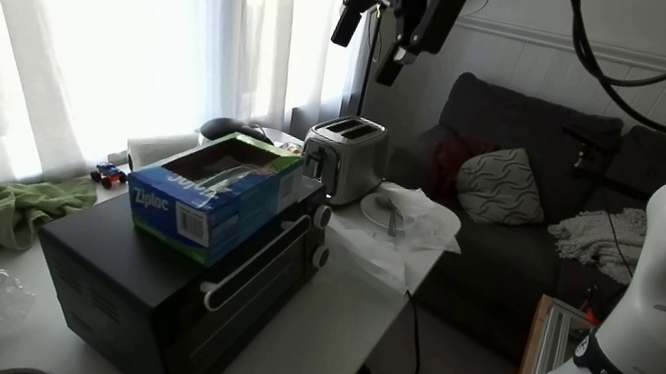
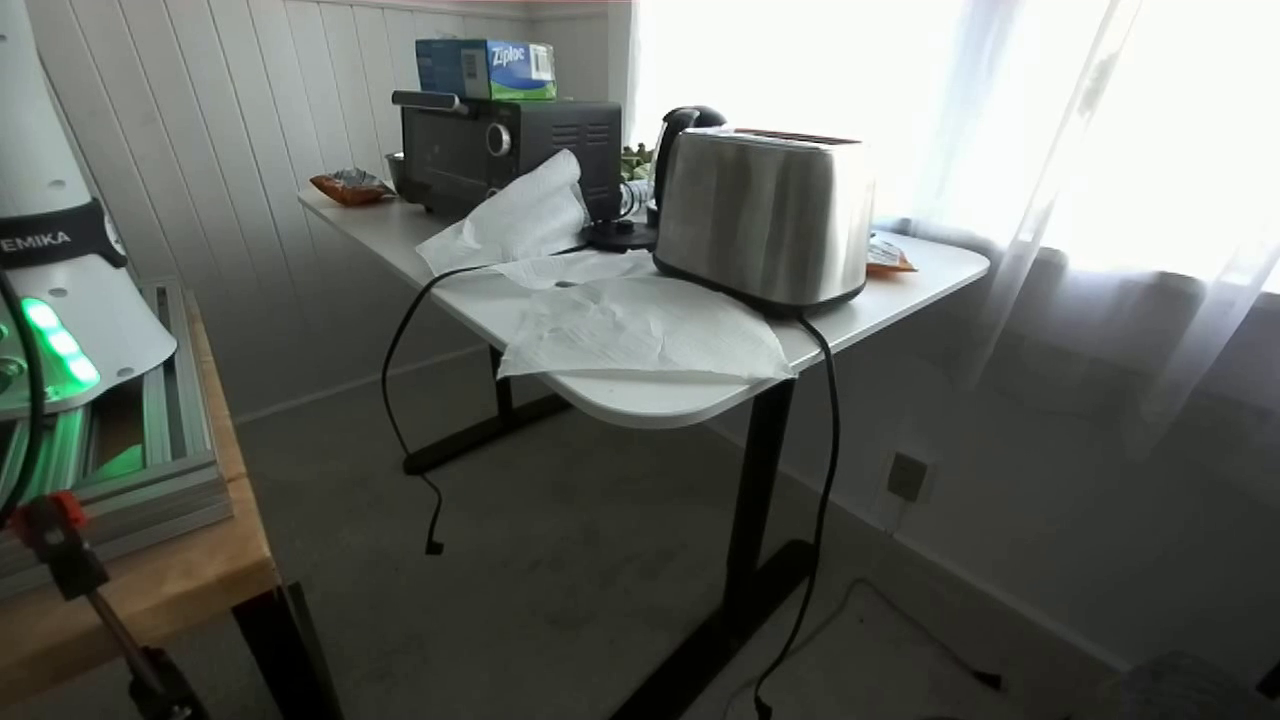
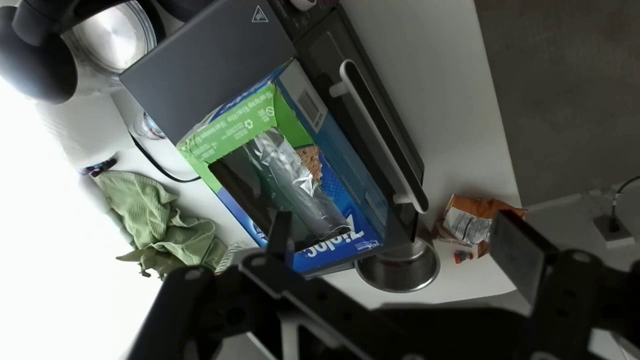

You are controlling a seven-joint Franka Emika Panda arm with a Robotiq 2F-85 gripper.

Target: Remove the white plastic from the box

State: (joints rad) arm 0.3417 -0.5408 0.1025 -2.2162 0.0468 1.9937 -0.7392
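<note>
Wrist view: toaster oven (image 3: 210, 70), Ziploc box (image 3: 240, 125) on it, open side up. Plastic (image 3: 295, 182) lies in it, reads clear more than white, long axis slanting upper left to lower right, same as the box. Then my claw (image 3: 397, 235): spread wide, nothing held, well above. Plastic's up-left of my gap; I'd likely shift over and twist before descending.

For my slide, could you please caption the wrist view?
Past open jaws, crinkled clear plastic shows in an open Ziploc box atop a toaster oven.
</note>
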